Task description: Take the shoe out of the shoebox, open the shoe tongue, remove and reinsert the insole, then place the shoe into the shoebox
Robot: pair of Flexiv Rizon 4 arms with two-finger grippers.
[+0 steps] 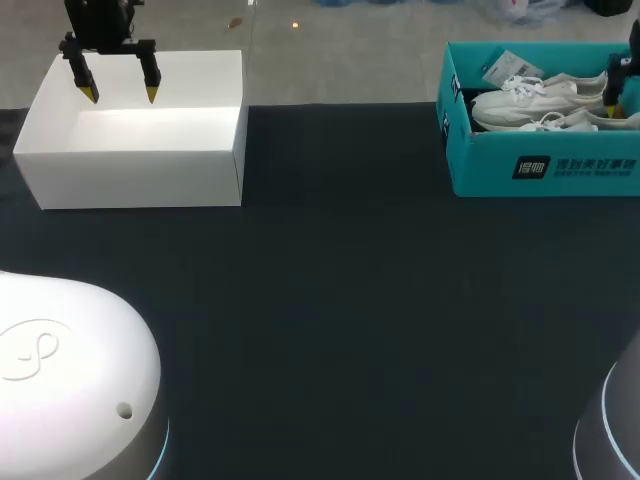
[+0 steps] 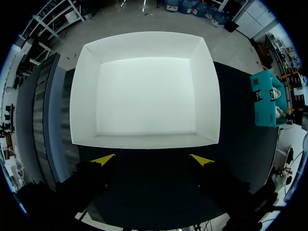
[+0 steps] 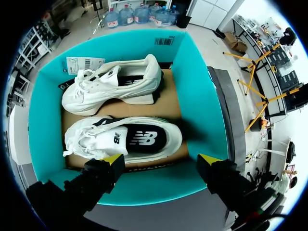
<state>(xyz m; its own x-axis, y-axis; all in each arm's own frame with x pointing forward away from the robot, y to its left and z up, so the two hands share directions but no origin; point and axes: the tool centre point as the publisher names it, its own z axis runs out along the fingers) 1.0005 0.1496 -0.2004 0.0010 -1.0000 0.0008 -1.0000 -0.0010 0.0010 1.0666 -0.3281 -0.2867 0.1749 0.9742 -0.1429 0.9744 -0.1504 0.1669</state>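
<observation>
In the head view the teal shoebox (image 1: 545,165) stands at the far right of the table (image 1: 330,330), with the shoe (image 1: 560,122) and a second shoe (image 1: 530,95) inside. The left gripper (image 1: 120,92) hangs open over a white box (image 1: 140,175) at the far left, well apart from the shoebox.

In the left wrist view that gripper's fingers are spread and hold nothing. The white box lies just ahead of them.

In the right wrist view the right gripper (image 3: 161,161) is open and empty above the shoebox's near wall. The shoe lies just ahead of its fingers, opening up. Its long axis runs crosswise, parallel to the line between the fingertips. The right arm is clearly nearer, so the pick likely falls to it.
</observation>
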